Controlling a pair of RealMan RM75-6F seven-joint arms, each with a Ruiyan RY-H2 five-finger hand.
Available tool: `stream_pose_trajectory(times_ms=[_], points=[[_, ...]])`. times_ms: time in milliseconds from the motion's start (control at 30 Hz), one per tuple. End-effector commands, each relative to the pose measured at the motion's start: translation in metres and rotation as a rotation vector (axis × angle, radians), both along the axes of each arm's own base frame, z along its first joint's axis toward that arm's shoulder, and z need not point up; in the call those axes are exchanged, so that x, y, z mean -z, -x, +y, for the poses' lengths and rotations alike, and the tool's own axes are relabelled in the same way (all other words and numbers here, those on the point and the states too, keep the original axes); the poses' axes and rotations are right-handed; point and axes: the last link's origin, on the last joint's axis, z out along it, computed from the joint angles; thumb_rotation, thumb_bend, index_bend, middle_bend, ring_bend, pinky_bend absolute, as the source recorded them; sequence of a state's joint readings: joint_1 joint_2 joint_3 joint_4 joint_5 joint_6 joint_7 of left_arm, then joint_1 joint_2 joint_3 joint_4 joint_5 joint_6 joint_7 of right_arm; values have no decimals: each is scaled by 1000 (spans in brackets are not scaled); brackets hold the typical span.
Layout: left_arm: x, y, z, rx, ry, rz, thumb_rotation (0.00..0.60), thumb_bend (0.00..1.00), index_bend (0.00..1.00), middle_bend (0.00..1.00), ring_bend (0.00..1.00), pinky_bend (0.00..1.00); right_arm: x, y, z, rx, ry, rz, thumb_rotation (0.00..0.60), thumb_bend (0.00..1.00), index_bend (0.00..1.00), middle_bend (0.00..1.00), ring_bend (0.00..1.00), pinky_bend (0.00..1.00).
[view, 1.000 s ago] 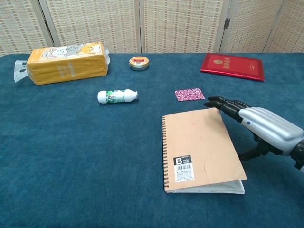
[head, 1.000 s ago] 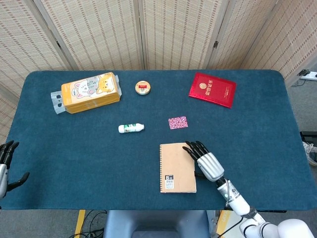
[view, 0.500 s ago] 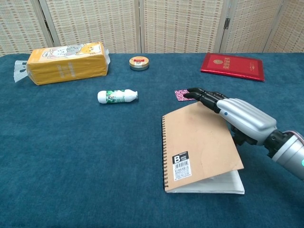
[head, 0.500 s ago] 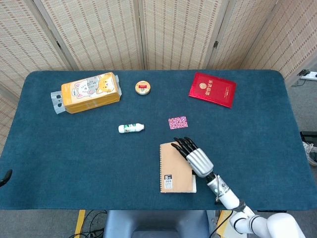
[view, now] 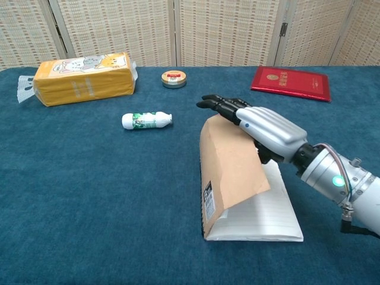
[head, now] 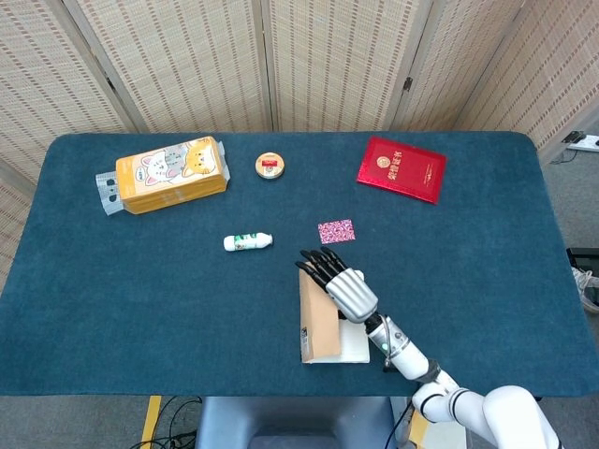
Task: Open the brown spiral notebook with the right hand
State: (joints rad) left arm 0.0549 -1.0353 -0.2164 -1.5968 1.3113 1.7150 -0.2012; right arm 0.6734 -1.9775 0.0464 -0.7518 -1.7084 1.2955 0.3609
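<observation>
The brown spiral notebook [head: 318, 320] [view: 228, 166] lies near the table's front edge, right of centre, spiral on its left. Its brown cover stands raised steeply, nearly upright, and white lined pages [view: 264, 211] show beneath. My right hand [head: 339, 282] [view: 256, 126] is over the cover's far right part, only the thumb beneath, fingers stretched out flat toward the left, lifting it. Whether the thumb pinches the cover is hidden. My left hand is in neither view.
An orange cat-printed pack [head: 170, 175] lies at the back left, a small round tin [head: 270, 166] behind centre, a red booklet [head: 401, 168] at the back right. A white bottle [head: 247, 241] and a pink patterned card [head: 336, 231] lie just beyond the notebook.
My right hand swept left, lifting the cover from flat to nearly upright and exposing the white pages. The left hand, at the left edge a second ago, has left the view.
</observation>
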Motion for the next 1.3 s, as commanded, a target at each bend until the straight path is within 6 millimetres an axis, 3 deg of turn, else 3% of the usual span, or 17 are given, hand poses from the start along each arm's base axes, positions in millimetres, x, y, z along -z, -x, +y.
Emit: stream_pose_trajectory(times_ms=[33, 433, 733, 1300], points=[[-6, 8, 6, -16, 9, -22, 600, 244, 156, 107, 120, 195, 5, -14, -2, -25, -18, -2, 600, 328, 0, 0, 0, 0], [-15, 27, 20, -38, 48, -98, 600, 244, 180, 107, 120, 195, 37, -59, -5, -35, -141, 12, 600, 338, 0, 0, 0, 0], [-15, 29, 22, -36, 63, -103, 600, 244, 189, 107, 120, 195, 40, -88, -8, -81, -125, -5, 600, 338, 0, 0, 0, 0], [-14, 25, 19, -24, 64, -92, 600, 244, 191, 107, 120, 195, 51, -102, -4, -79, -140, 20, 600, 337, 0, 0, 0, 0]])
